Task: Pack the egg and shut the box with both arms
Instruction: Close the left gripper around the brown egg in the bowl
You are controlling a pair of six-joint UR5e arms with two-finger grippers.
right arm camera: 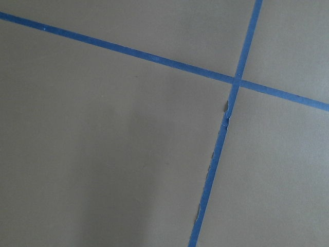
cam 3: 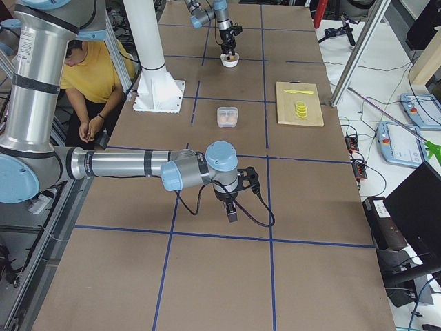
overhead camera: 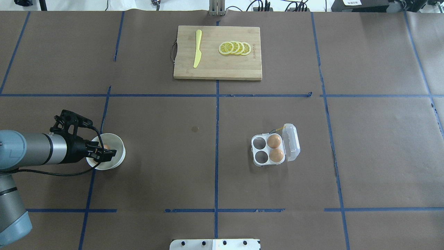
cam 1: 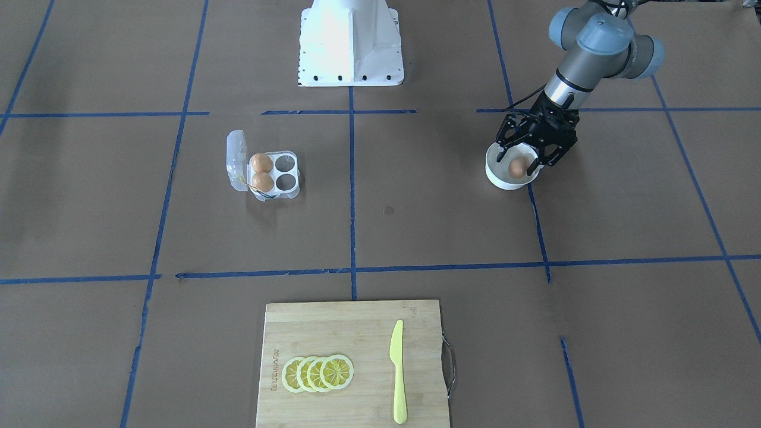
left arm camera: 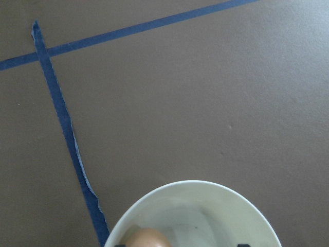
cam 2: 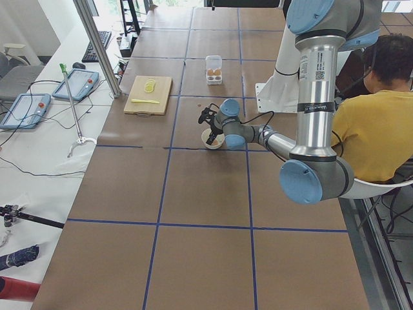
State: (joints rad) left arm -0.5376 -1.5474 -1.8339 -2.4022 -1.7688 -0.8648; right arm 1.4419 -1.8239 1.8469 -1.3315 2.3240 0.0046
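Left arm's black two-finger end effector [cam 1: 519, 158] hangs down inside the round white bowl [cam 1: 502, 180], fingers spread wide on either side of the small light-brown egg [cam 1: 518, 168], not clamped on it. The clear plastic four-cell egg box [cam 1: 287, 180] sits well apart on the table, lid open. The right end effector [cam 3: 231, 212]: cannot tell its grip.

Lt-brown egg [cam 1: 518, 168], white bowl [cam 1: 504, 182], blue tape lines [cam 1: 352, 196].

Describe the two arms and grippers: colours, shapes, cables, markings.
Both the left arm and right arm are silver-grey tubes with light-blue joint caps. The left gripper and right gripper are black, open-framed, two-fingered. A black cable loops loose along each wrist. The left arm's upright tube bears small printed lettering.
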